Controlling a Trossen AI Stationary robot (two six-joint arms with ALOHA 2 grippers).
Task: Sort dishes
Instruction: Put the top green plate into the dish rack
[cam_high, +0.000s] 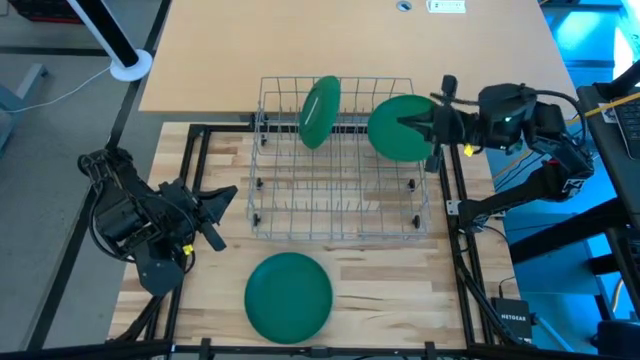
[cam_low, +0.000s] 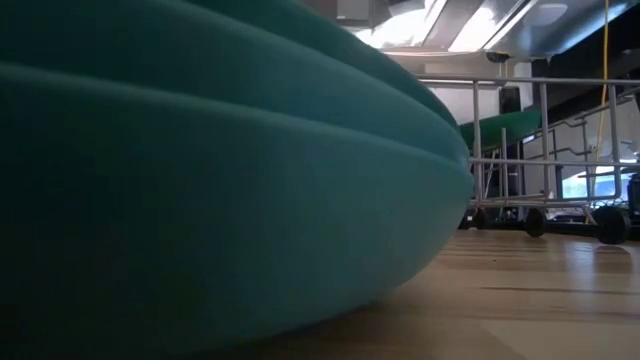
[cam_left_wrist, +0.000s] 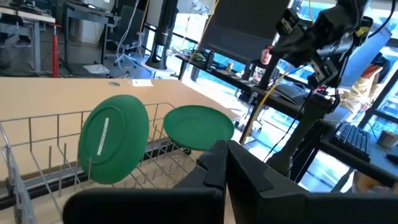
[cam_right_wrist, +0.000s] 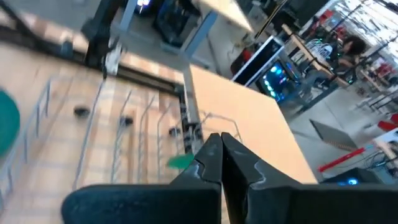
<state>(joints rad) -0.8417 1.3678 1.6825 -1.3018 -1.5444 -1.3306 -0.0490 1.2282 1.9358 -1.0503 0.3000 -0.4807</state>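
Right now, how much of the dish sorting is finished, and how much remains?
Done: one green plate stands upright in the wire rack. A second plate sits at the rack's far right corner. Left: the stack of plates in front of the rack.

This is a robotics lab set in an open-plan tech workspace. A butcher-block table (cam_high: 380, 290) sits in a black metal frame (cam_high: 200, 135), with a Netgear network box (cam_high: 520, 322) and loose cables at one corner. Beyond it stand rows of desks (cam_left_wrist: 37, 18), glowing computer monitors (cam_right_wrist: 273, 74) and keyboards (cam_left_wrist: 351, 138), under ceiling strip lights (cam_low: 480, 30). A person (cam_right_wrist: 354, 46) sits at a distant workstation.
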